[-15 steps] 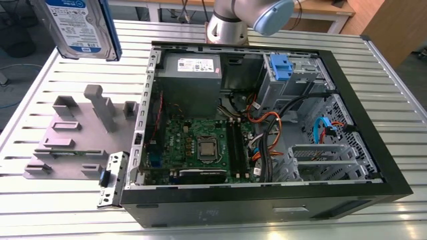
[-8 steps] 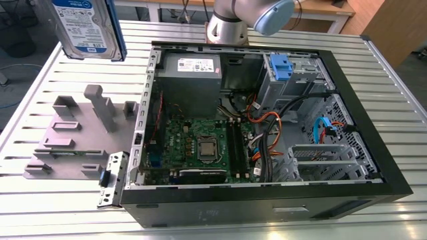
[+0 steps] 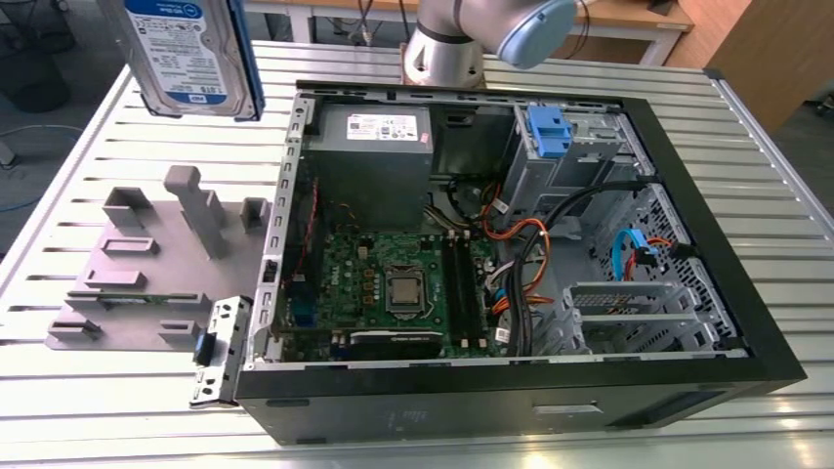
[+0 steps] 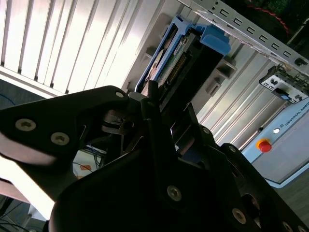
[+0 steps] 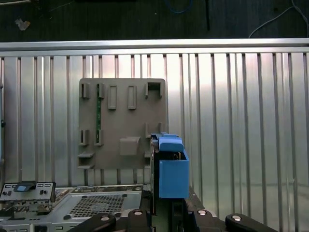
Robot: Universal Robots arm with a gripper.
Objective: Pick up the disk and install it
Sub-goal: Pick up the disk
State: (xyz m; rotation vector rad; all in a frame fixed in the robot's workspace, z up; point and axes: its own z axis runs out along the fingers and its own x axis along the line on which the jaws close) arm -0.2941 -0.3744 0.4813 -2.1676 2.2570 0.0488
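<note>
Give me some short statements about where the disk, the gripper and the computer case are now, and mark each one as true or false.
1. The gripper holds the disk up off the table. True.
2. The disk is installed inside the computer case. False: it hangs outside the case, toward the exterior view's left.
3. The case lies open, with its motherboard showing. True.
4. The grey fixture plate lies inside the case. False: it lies on the table beside the case.
</note>
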